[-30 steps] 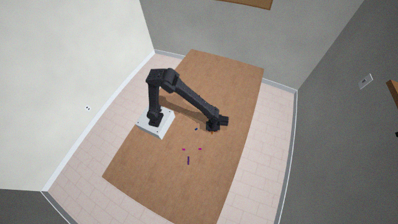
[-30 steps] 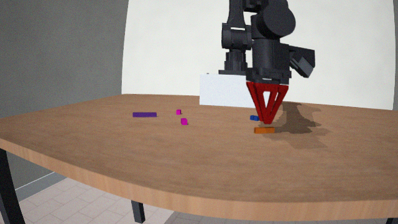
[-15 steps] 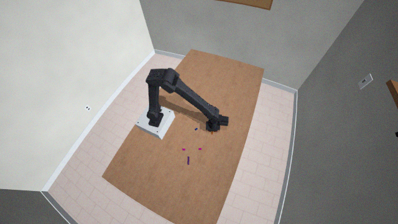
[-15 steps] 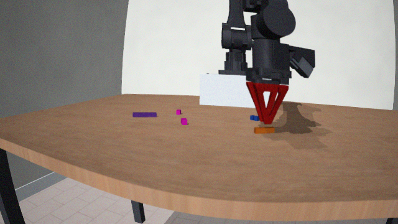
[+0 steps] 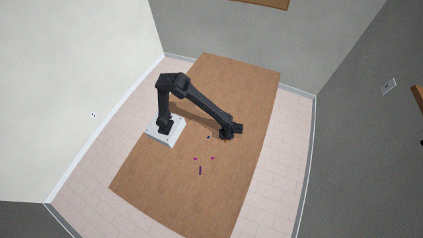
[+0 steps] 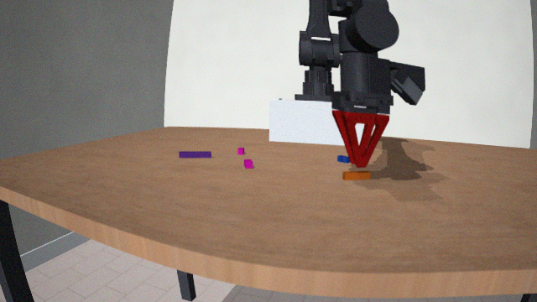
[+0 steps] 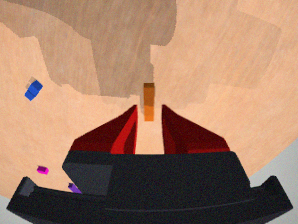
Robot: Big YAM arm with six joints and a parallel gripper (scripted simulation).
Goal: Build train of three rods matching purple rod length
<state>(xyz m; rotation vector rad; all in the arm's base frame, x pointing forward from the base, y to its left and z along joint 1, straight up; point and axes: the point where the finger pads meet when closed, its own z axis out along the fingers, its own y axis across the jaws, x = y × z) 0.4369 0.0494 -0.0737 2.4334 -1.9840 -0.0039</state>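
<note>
— Which rods are out?
— A purple rod (image 6: 195,154), two short magenta rods (image 6: 241,151) (image 6: 248,164), two tiny blue rods (image 6: 343,158) and an orange rod (image 6: 357,175).
— How do they lie?
— All flat on the counter (image 6: 210,218), the two blue rods touching end to end; the others lie apart.
</note>
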